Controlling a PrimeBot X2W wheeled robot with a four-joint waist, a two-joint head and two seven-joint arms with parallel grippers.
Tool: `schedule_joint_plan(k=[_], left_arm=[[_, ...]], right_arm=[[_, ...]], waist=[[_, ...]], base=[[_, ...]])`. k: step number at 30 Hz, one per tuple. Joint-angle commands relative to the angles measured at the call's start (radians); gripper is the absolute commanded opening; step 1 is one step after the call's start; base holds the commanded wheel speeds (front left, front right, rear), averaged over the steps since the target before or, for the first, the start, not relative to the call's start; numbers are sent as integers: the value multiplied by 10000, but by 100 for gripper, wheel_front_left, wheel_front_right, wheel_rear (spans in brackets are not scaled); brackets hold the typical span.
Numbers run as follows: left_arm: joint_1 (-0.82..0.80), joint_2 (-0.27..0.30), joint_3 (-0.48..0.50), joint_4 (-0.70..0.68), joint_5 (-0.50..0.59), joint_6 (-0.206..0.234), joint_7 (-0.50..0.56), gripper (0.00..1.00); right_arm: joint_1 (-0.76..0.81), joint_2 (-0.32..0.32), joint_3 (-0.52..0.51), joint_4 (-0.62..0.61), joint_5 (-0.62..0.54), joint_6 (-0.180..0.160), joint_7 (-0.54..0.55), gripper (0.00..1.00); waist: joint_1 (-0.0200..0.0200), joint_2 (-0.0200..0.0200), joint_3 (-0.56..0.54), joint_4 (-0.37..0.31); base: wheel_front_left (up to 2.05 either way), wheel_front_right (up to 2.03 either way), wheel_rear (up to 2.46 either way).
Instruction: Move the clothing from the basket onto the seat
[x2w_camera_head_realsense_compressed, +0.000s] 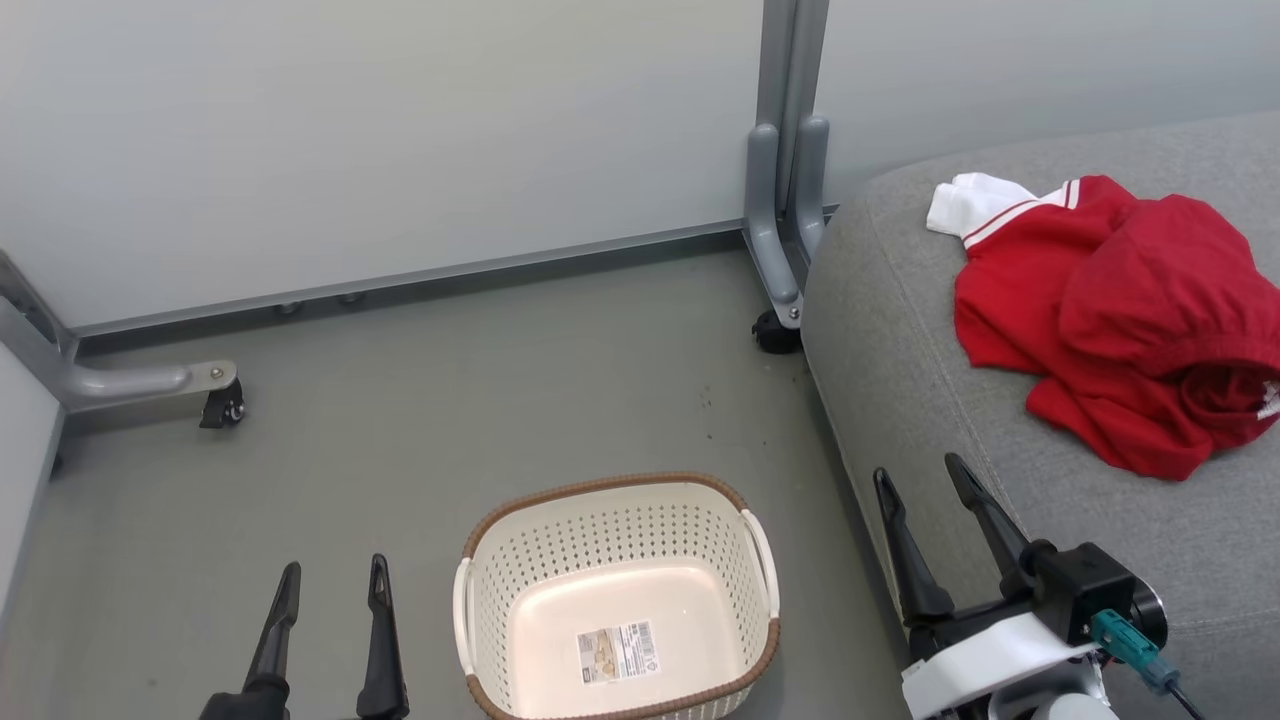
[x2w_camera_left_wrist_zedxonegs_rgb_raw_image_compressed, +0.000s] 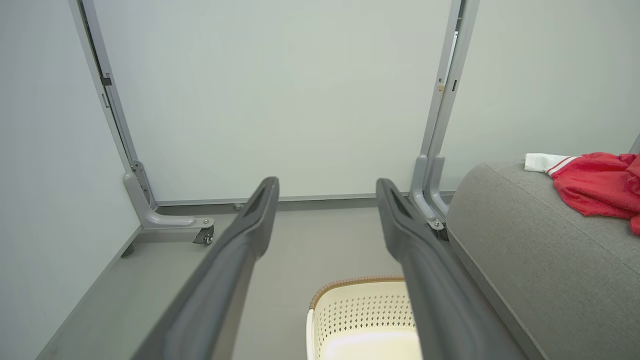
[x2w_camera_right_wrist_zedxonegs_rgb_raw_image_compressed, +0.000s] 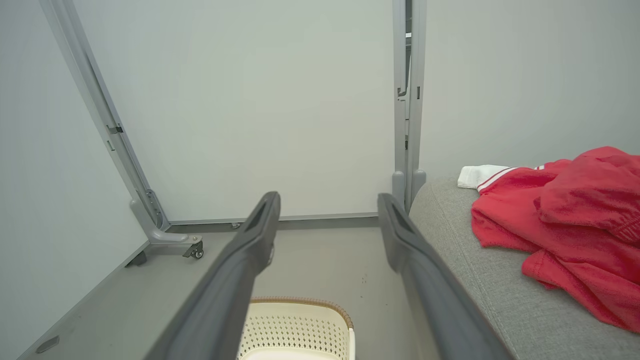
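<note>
From left, I see my left gripper (x2w_camera_head_realsense_compressed: 335, 565) spread wide and empty, one basket (x2w_camera_head_realsense_compressed: 600, 486), my right gripper (x2w_camera_head_realsense_compressed: 916, 468) likewise, then the clothing (x2w_camera_head_realsense_compressed: 1110, 320), two garments heaped on the seat (x2w_camera_head_realsense_compressed: 900, 330), long axis far-left to near-right, white cuff (x2w_camera_head_realsense_compressed: 965, 200) pointing far-left.

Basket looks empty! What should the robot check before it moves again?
1. The basket holds just its sticker: ok.
2. The clothing lies on the seat: ok.
3. The left gripper is open and empty: ok.
4. The right gripper is open and empty: ok.
5. All the clothing is fully on the seat: cannot tell, the heap runs off the head view's right edge.
</note>
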Motion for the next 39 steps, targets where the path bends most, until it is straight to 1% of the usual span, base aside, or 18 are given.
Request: schedule_joint_plan(k=[1, 5, 10, 16, 17, 22, 39], left_arm=[[197, -73, 75, -10, 64, -106, -33, 100], [307, -111, 201, 83, 189, -325, -34, 100], [356, -154, 203, 224, 306, -498, -34, 100], [242, -157, 194, 361, 272, -524, -33, 100], [203, -169, 194, 387, 230, -509, 0, 0], [201, -207, 151, 816, 104, -515, 68, 0], [-540, -58, 414, 1188, -3222, -743, 740, 0]], right_arm=[[241, -60, -51, -24, -87, -7, -2, 100], [462, -72, -123, 4, -127, -7, -2, 100], [532, -58, -201, 31, -126, -7, -2, 100], [445, -35, -184, 30, -136, -7, -2, 100], [412, -55, -180, 33, -92, 0, 0, 0], [547, -63, -168, 441, -25, 0, 9, 0], [137, -199, -514, 608, 3366, -1, 655, 0]], waist=[[1, 0, -241, 131], [1, 0, -301, 76], [1, 0, -328, 22], [1, 0, -310, -8], [1, 0, -310, -9], [1, 0, -308, -7], [1, 0, -204, 137]], base=[[0, 0, 0], [0, 0, 0], [0, 0, 0], [0, 0, 0], [0, 0, 0], [0, 0, 0], [0, 0, 0]])
